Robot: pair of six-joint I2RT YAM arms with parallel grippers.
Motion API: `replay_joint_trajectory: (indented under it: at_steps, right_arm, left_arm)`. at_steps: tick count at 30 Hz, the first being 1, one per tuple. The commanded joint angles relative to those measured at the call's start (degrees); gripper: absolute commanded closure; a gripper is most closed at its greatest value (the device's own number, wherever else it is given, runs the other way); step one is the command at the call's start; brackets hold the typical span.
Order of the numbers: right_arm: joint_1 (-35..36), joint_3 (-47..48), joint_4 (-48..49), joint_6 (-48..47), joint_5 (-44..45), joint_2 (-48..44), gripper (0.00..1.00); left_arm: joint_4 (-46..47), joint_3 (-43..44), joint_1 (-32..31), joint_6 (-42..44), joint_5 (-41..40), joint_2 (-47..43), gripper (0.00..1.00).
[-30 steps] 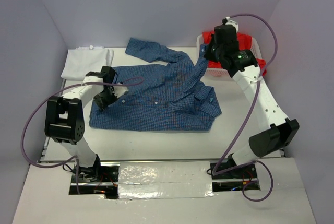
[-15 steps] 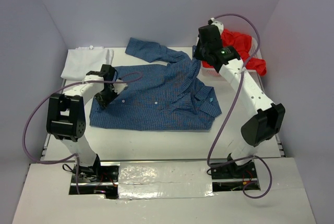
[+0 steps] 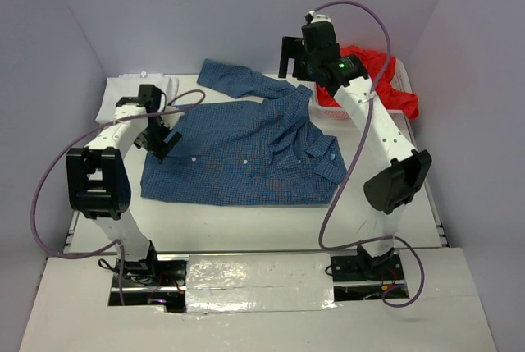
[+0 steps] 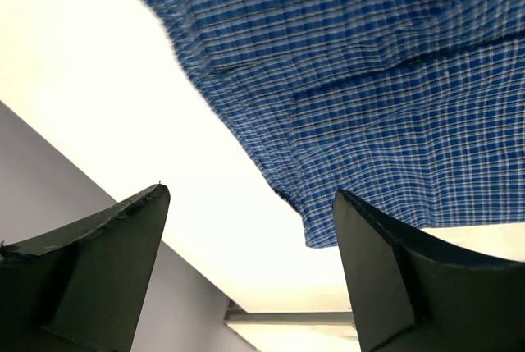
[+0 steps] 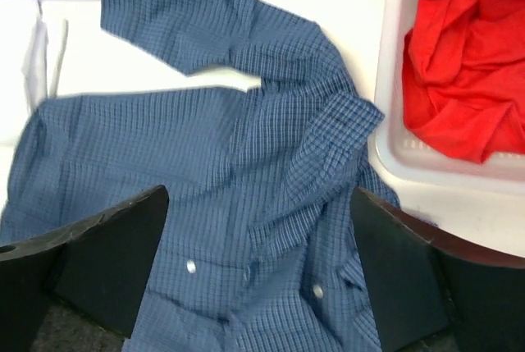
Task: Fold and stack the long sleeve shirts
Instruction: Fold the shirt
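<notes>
A moment ago both pairs of my fingers were shut; now both have sprung wide apart and hold nothing. My left fingers [image 4: 107, 270] were down on the left side of the blue shirt [image 3: 246, 155]; they have lifted off and moved back toward the left edge, and through the gap between them I see the shirt's edge and bare tabletop [image 3: 246, 221] below. My right fingers [image 5: 107, 262] were high by the basket [image 3: 328, 114] at the shirt's right sleeve [image 3: 299, 106]; they have let it drop and stayed up high, and that sleeve now lies bunched across the body near the collar.

The blue shirt lies flat in the middle of the tabletop, front side up, buttons showing; its other sleeve [image 3: 238, 80] sticks out at the back, not folded in. The white shirt [image 3: 108, 102] sits at the back left corner; the red shirt [image 3: 390, 77] is heaped in the basket on the right.

I think this means one sleeve fold is just done and let go; the far sleeve and the body are left to fold, and the stacking has not begun.
</notes>
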Motion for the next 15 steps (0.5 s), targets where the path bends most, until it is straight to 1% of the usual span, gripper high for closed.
replay_joint_trajectory:
  at_steps: [1,3,4,5,6,7,8,10,11,12,13,15]
  right_arm:
    - [0.8,5.6,-9.8,-4.0,-1.2,-1.2,0.0]
    - [0.8,0.6,-13.1,-2.1,-0.8,-4.2,0.0]
    - [1.0,-2.9,-12.9,-1.2,-1.2,-9.1,0.0]
    - [0.8,-11.9,-12.2,-0.2,-2.2,-12.0,0.0]
    - [0.8,-17.0,-9.7,1.8,-3.6,-15.0,0.0]
    - [0.7,-21.6,-8.2,2.9,-6.8,-18.0,0.0]
    - [0.8,-31.1,-6.7,4.2,-8.4,-23.6,0.0]
    - [0.4,-39.2,-3.9,9.6,-12.5,-28.3,0.01]
    - [0.3,-46.4,-3.3,11.2,-13.2,-32.3,0.02]
    - [-0.1,-49.9,-2.0,14.8,-14.4,-34.0,0.02]
    - [-0.4,-56.1,-1.0,16.2,-16.1,-35.7,0.02]
    - [-1.6,-61.9,2.3,19.0,-17.5,-40.0,0.0]
  left_arm:
    - [-6.1,3.3,4.4,-1.4,6.1,-2.1,0.05]
    - [-8.1,2.5,6.8,-1.6,8.2,-2.9,0.05]
    - [-8.4,0.9,7.4,-1.6,9.2,-3.5,0.05]
    - [-8.5,-0.2,7.8,-1.6,9.4,-3.7,0.05]
    - [-7.8,-1.2,8.3,-1.6,9.6,-4.1,0.05]
    - [-7.3,-3.7,9.0,-1.7,9.7,-4.6,0.05]
    - [-6.7,-4.8,9.3,-1.9,9.7,-4.8,0.05]
    - [-6.4,-6.8,9.7,-2.3,9.8,-4.5,0.05]
    - [-6.3,-7.2,9.9,-2.4,10.9,-4.4,0.04]
    - [-5.8,-7.7,9.9,-2.5,11.2,-4.3,0.04]
    - [-5.6,-8.3,9.9,-2.3,12.1,-4.2,0.04]
    - [-5.1,-8.6,9.9,-2.0,13.1,-3.4,0.03]
